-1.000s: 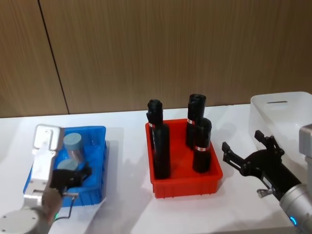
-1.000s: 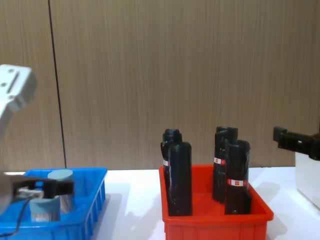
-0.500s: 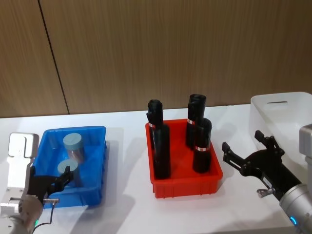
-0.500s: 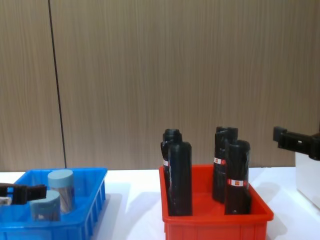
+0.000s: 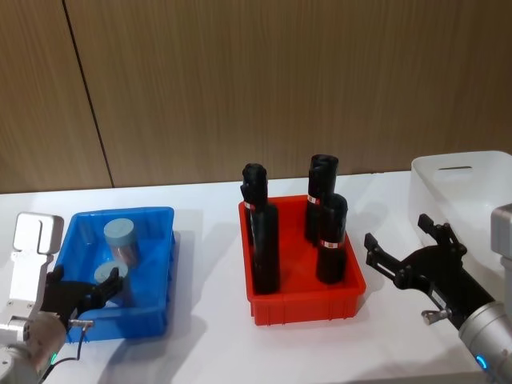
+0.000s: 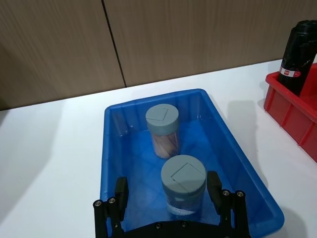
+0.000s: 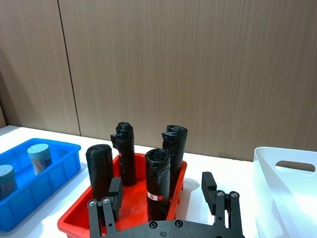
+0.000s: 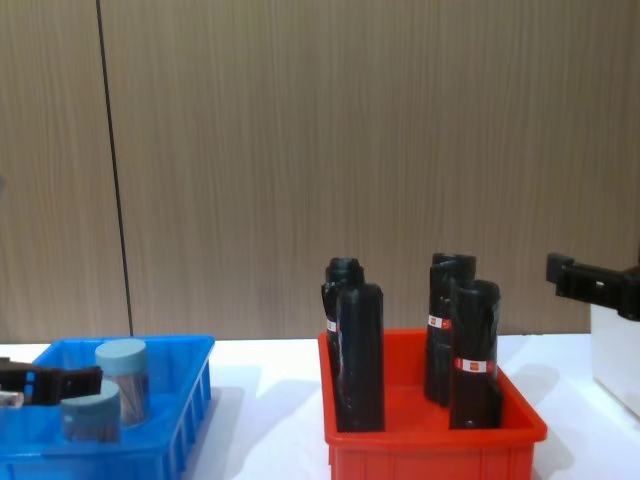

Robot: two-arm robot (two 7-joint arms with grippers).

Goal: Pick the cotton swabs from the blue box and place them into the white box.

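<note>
Left pincer (image 6: 167,189): I'm holding it released, fingers flanking the near jar (image 6: 183,184) of cotton swabs with gaps either side, lining up a grip.
Cotton swabs: both jars are standing upright in the blue box (image 5: 164,272), at 8 o'clock on the surface; the far jar (image 5: 121,238) is sitting at 12 o'clock from the near one.
Right pincer (image 5: 396,230): I'm idling it released at 4 o'clock, beside the white box (image 5: 464,188).
</note>
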